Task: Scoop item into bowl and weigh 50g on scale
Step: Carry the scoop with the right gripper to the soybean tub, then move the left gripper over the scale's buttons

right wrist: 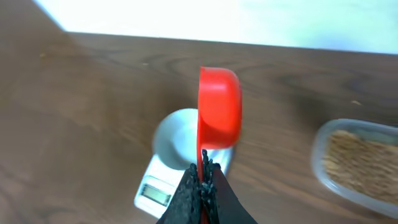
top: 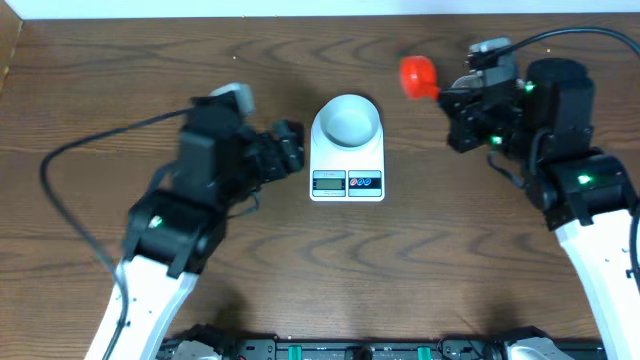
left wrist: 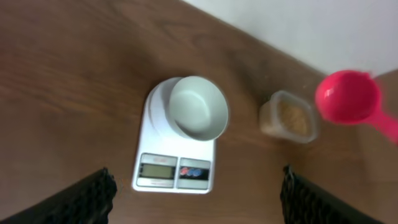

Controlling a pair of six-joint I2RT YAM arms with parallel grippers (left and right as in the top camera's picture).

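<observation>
The pale bowl (top: 347,121) stands on the white scale (top: 347,181) at the table's middle; it looks empty in the left wrist view (left wrist: 198,109). My right gripper (right wrist: 203,177) is shut on the handle of a red scoop (top: 418,76), held in the air right of the bowl; the scoop (right wrist: 219,107) is turned on its side. The tan beans (left wrist: 293,117) lie in a clear tub (right wrist: 357,163) right of the scale. My left gripper (top: 290,148) is open and empty, just left of the scale (left wrist: 175,152).
The tub is hidden under my right arm in the overhead view. A white wall edge runs along the table's far side. Black cables trail from both arms over the wood.
</observation>
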